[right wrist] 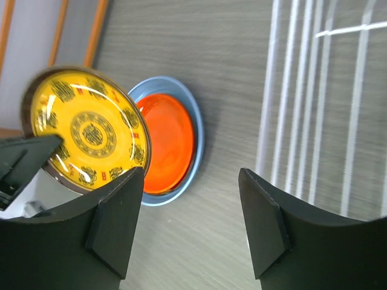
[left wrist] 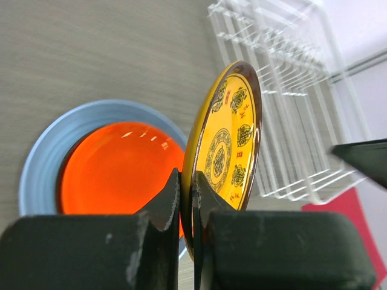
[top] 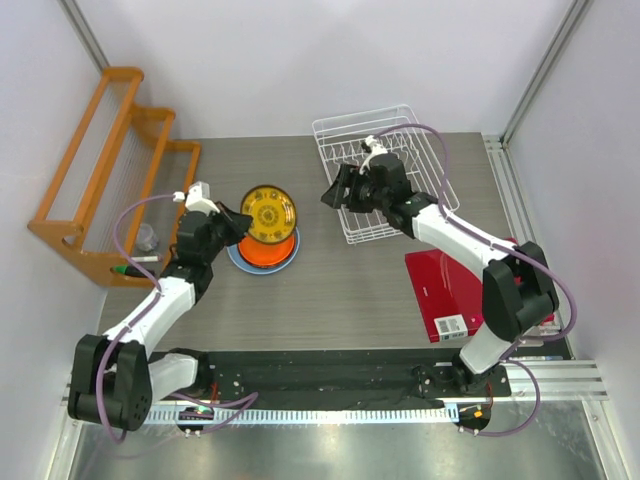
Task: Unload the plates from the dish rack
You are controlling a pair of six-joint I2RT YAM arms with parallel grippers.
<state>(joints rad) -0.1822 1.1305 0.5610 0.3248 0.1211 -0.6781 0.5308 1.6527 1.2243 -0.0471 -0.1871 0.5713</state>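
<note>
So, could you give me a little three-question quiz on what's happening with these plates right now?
1. True or false: the left gripper grips the yellow plate by its rim.
2. Which plate lies inside the light blue plate? A) the orange plate B) a green plate C) a white plate
3. Fill in: the right gripper is ____ (open or shut).
Key: 1 true; 2 A; 3 open.

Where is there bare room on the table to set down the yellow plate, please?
Bare tabletop lies between the plate stack and the red book, and at the back between the wooden shelf and the dish rack. The right side is crowded.
</note>
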